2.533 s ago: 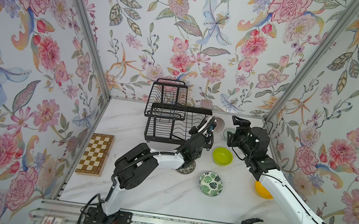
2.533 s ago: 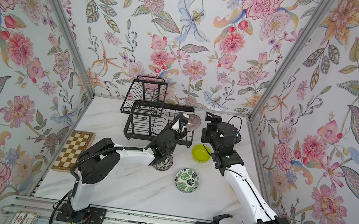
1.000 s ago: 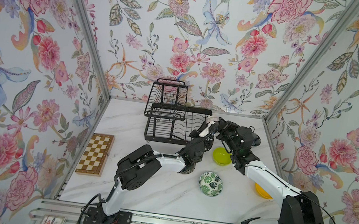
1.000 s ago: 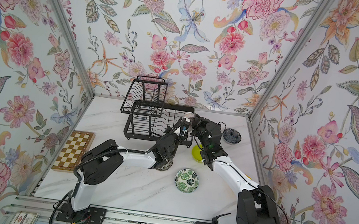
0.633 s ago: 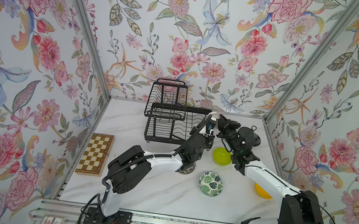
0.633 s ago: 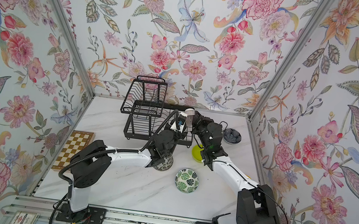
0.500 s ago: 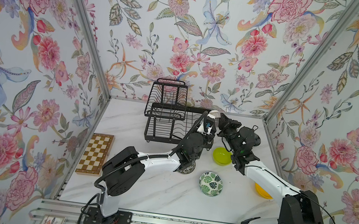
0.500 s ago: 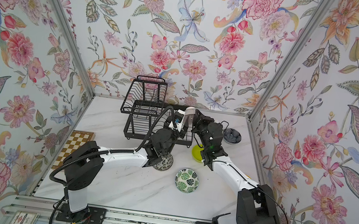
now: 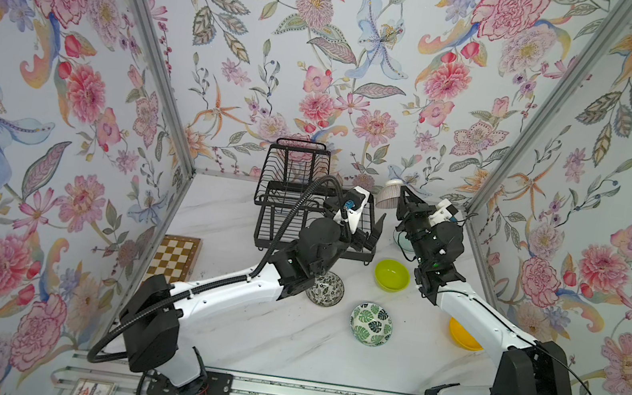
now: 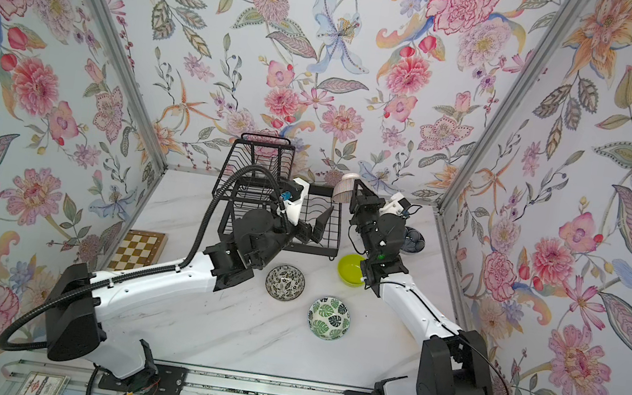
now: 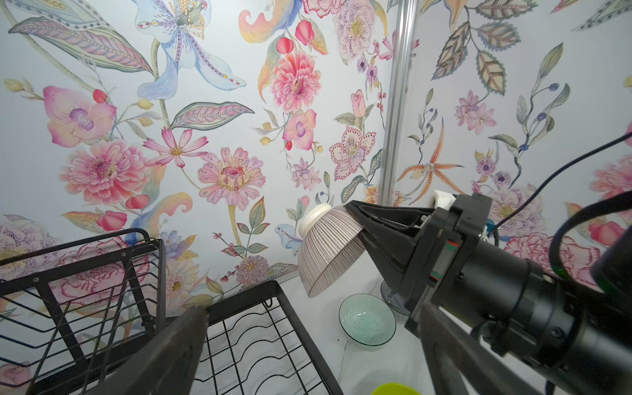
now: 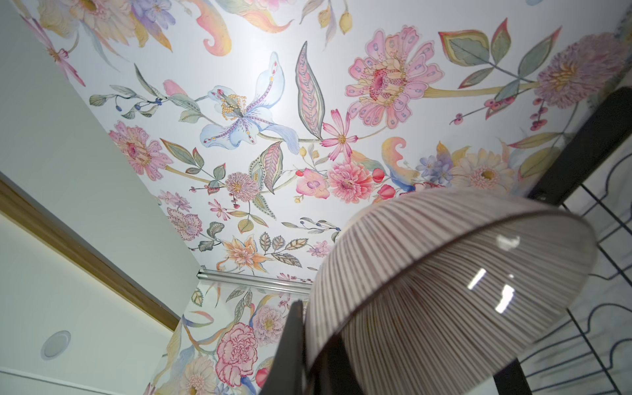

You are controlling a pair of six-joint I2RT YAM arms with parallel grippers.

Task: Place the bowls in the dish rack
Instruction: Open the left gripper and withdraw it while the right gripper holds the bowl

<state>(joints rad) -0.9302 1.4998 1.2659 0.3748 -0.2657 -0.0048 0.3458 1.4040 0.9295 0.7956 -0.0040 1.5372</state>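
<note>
My right gripper (image 9: 402, 189) is shut on the rim of the pink ribbed bowl (image 9: 389, 194), held tilted mouth-down in the air beside the right end of the black wire dish rack (image 9: 293, 170). In the right wrist view the bowl (image 12: 444, 273) takes up the lower right, its rim pinched between the fingers (image 12: 290, 342). My left gripper (image 9: 368, 234) hangs open and empty over the rack's lower tray (image 11: 239, 328). On the table lie the black-and-white bowl (image 9: 328, 290), the green-leaf bowl (image 9: 371, 324), the lime bowl (image 9: 392, 274), the orange-yellow bowl (image 9: 460, 336), the celadon bowl (image 11: 367, 323) and the dark blue bowl (image 10: 413, 239).
A brown-and-cream chessboard (image 9: 176, 256) lies at the table's left edge. Floral walls close in the back and both sides. The right arm (image 9: 470, 312) partly covers the orange-yellow bowl, and the left forearm (image 9: 229, 291) crosses the table's left half.
My left gripper has opened, let go of the pink bowl and drawn back a little. The right gripper now holds the bowl alone and has lifted it slightly.
</note>
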